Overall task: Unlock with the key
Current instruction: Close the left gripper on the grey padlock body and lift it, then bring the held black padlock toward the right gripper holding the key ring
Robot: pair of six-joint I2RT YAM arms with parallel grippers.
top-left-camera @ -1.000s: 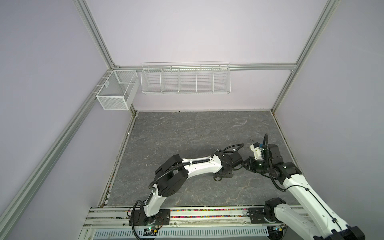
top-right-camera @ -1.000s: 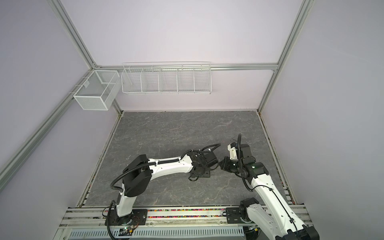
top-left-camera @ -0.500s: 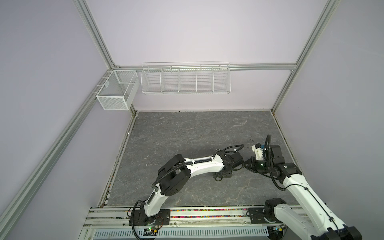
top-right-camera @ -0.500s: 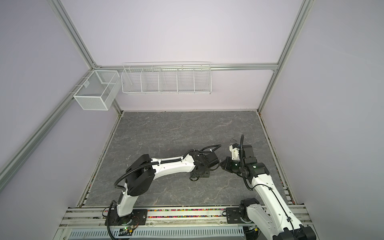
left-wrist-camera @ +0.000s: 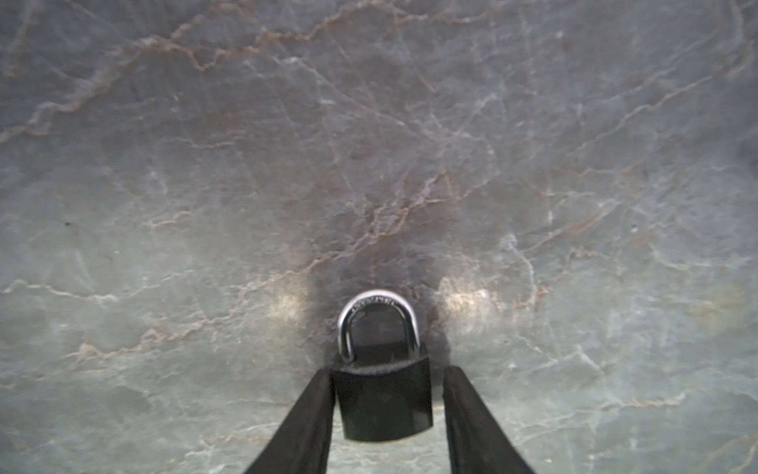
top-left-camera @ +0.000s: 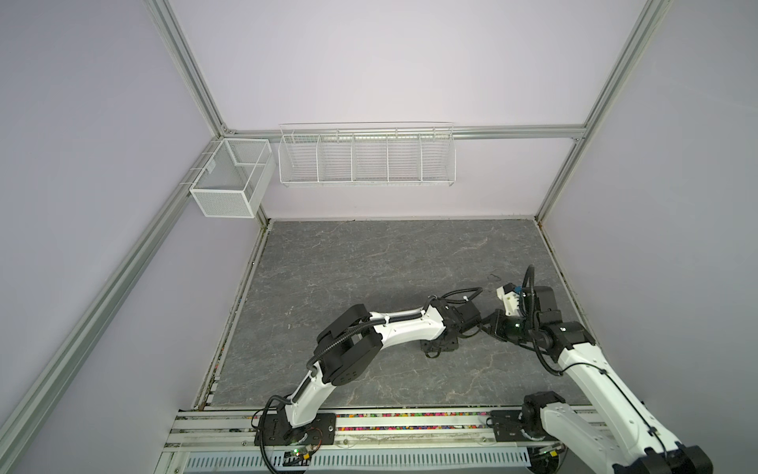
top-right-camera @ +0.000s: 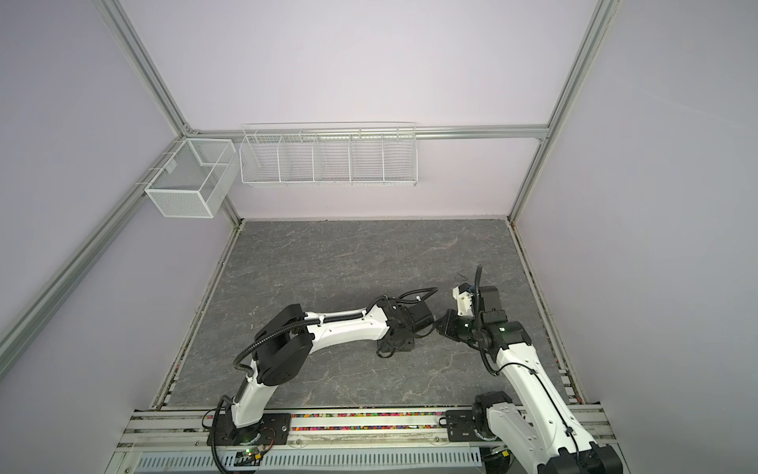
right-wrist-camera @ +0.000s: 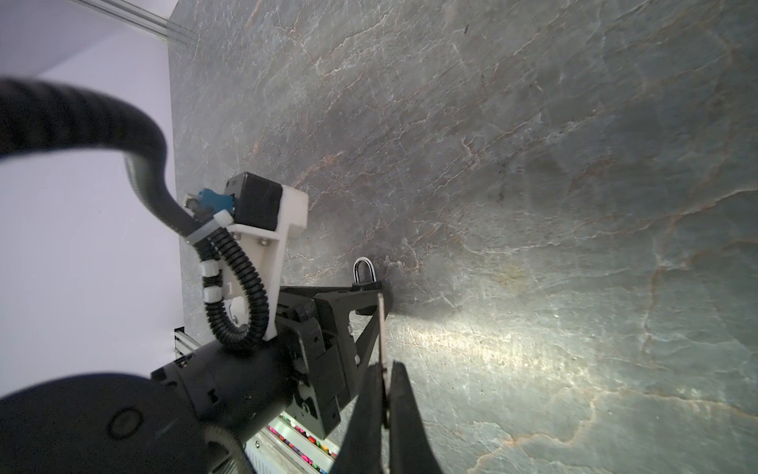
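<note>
fingers of our left gripper (left-wrist-camera: 387,371) straddle the black body of the padlock (left-wrist-camera: 383,404): one pad touches its side, the opposite pad stands off with a sliver of the grey stone table (left-wrist-camera: 246,164) showing between, so we call the jaws open around the lock, not clamped. the padlock rests on the table, its silver shackle (left-wrist-camera: 375,316) seated and pointing away from the wrist. our right gripper (right-wrist-camera: 386,367) is pinched shut on the key (right-wrist-camera: 382,324), whose thin blade points toward the lock body; whether the tip touches it we cannot tell.

risks, as we judge them: with one pad bearing and the other not, the lock may skid or twist when squeezed, carrying the keyway off the blade's line. a key held by its head alone may pivot in the pads if the tip strikes the body instead of the slot. the two grippers sit close enough to knock together.

hidden: no keyway shows in any view; the key's head is buried between the pads; in both top views the left wrist covers the lock.
</note>
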